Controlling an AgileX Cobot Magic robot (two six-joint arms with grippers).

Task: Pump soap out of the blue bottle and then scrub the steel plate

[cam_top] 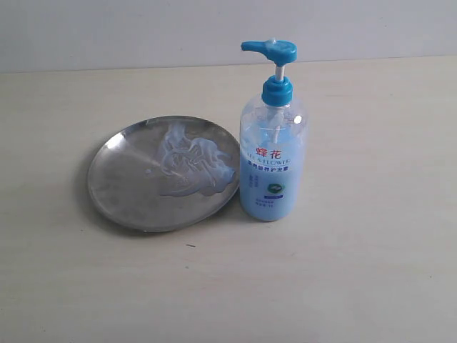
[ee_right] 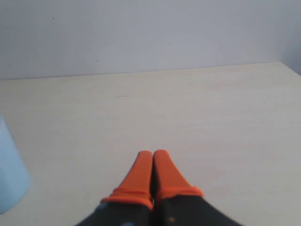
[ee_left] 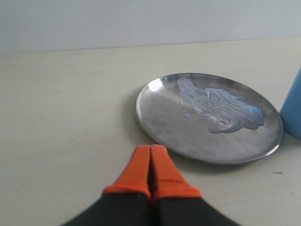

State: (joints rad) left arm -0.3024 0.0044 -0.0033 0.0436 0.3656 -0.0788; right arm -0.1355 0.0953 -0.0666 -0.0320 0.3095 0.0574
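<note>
Evidently soap (cam_top: 193,168) lay smeared on the steel plate (cam_top: 98,187), just beside the blue bottle (cam_top: 272,168) on the table (cam_top: 357,271). The left tool (ee_left: 150,149) and right tool (ee_right: 153,153) were closed, empty, apart from the bottle. Scrubbing likely needed light strokes, keeping the plate off the bottle.
</note>
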